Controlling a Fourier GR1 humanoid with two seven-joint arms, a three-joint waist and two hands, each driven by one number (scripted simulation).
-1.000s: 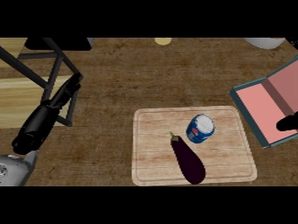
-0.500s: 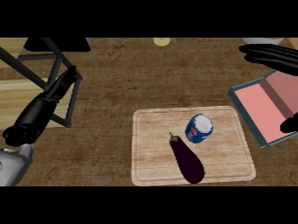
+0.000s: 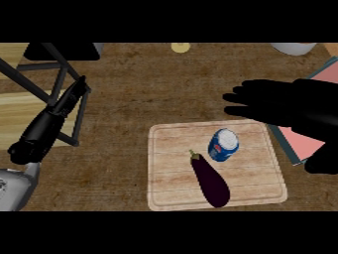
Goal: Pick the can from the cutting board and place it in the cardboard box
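Blue cylindrical metal can beside dark purple eggplant on pale wooden cutting board, black right hand above the board's far right corner, fingers straight and spread, black left hand straight-fingered near the counter's left edge

Blue-and-white can, dark purple eggplant, pale wooden cutting board.
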